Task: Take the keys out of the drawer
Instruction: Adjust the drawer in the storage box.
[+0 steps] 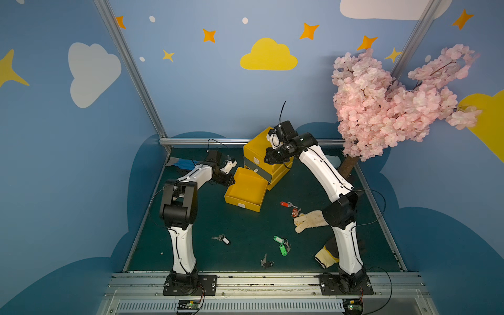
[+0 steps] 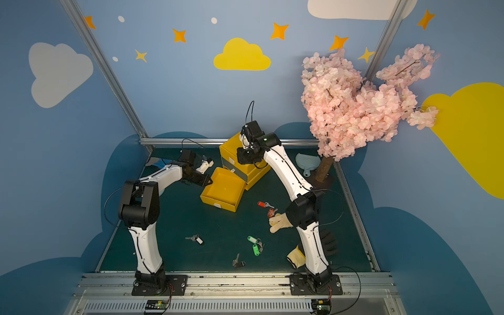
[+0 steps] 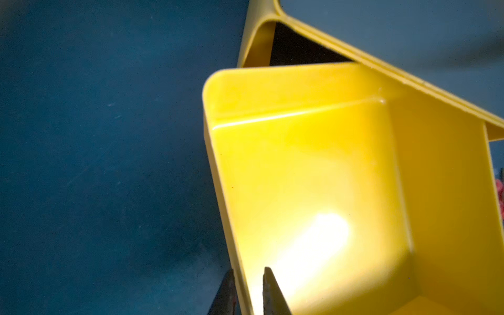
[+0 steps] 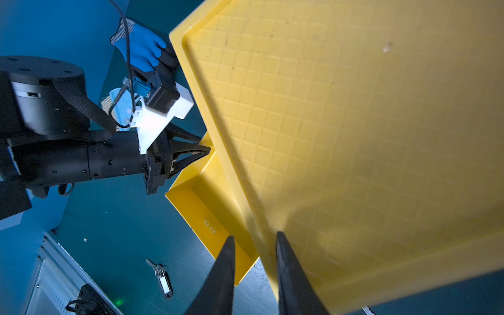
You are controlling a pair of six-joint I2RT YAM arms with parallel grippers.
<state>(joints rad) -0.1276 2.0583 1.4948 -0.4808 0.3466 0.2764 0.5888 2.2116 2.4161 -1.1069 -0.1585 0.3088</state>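
Keys seen scattered on desk; open drawer seen bare inside. Left fingers set astride drawer side wall, grip unconfirmed. Right fingers parted astride cabinet top rim. Emptying judged finished; next, drawer likely pushed shut, cabinet steadied.

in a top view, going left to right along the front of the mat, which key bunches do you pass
black-and-white tagged keys → black tagged keys → green tagged keys
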